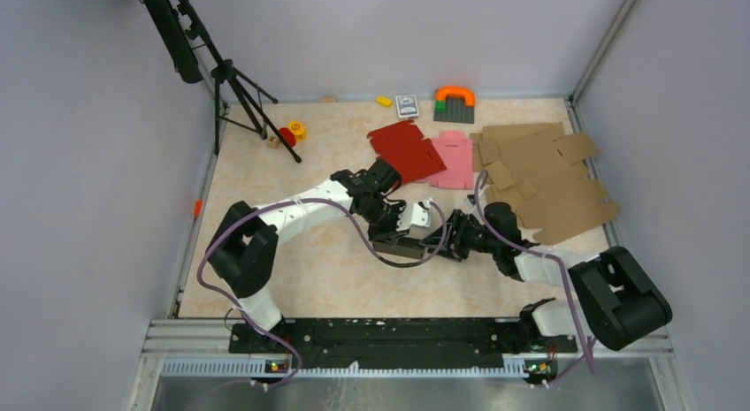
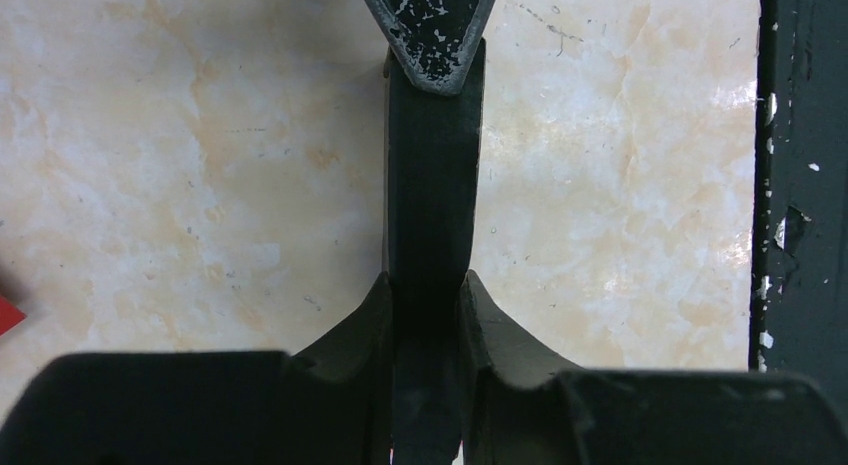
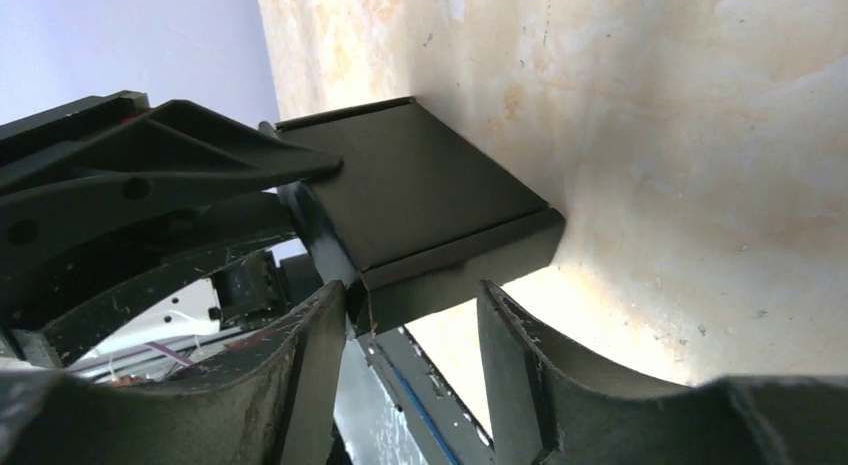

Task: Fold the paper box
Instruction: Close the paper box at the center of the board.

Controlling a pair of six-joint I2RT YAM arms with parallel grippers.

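1. Left pincer (image 2: 428, 295) is pressed together on an upright panel of the paper box (image 2: 430, 185), a black, matte, thin-cardboard die-cut blank, probably to anchor it while a fold is made.
2. Right pincer (image 3: 410, 290) stands spread around the box's creased edge without pinching it, likely lining up on the next flap.
3. In the overhead view the box sits mid-frame, between both arms, over the glossy beige marbled tabletop (image 2: 200, 185).
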